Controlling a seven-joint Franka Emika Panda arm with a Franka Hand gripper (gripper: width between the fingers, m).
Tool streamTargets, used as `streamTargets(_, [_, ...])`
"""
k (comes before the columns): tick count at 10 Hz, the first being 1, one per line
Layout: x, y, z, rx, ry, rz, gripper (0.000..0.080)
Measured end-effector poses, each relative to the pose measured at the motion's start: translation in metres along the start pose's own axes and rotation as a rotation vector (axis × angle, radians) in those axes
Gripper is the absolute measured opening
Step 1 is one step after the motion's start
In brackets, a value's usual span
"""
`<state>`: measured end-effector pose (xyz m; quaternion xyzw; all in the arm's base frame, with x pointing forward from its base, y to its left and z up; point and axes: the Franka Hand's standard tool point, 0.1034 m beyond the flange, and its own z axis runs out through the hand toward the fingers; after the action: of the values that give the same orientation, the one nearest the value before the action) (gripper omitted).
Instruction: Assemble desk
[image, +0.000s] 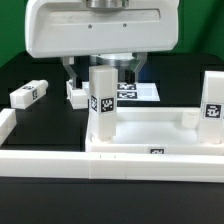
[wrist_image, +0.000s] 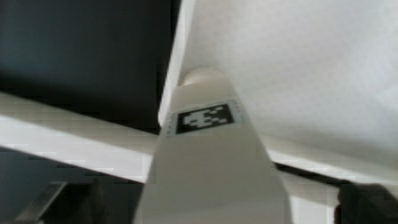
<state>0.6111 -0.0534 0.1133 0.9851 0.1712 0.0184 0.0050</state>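
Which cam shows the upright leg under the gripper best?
Exterior view: the leg shows whole, standing upright at a corner of the desk top, with its tag facing the camera. The wrist view shows the leg only close up, foreshortened and cropped, with one tag.

Black table, white border rail along its near edge, marker board apparently flat behind.

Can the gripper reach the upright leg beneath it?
Probably yes: the gripper is open and hangs right above the upright leg, jaws spread to either side, with the leg's top between them.
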Motion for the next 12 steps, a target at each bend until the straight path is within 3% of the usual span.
streamTargets(3, [-0.0006, 0.0018, -0.0003, -0.013, -0.008, -0.126, 0.0622])
streamTargets(5, [-0.0007, 0.0018, -0.0003, -0.013, -0.008, -0.126, 0.0351])
streamTargets(6, [-0.0007, 0.0018, -0.0002, -0.013, -0.008, -0.126, 0.0351])
streamTargets(7, [-0.0007, 0.0017, -0.0002, -0.012, -0.008, -0.118, 0.0288])
streamTargets(10, [-0.0006, 0.0016, -0.0002, -0.011, -0.007, -0.085, 0.0288])
streamTargets(12, [-0.0024, 0.0022, 0.0004, -0.004, -0.01, 0.126, 0.0288])
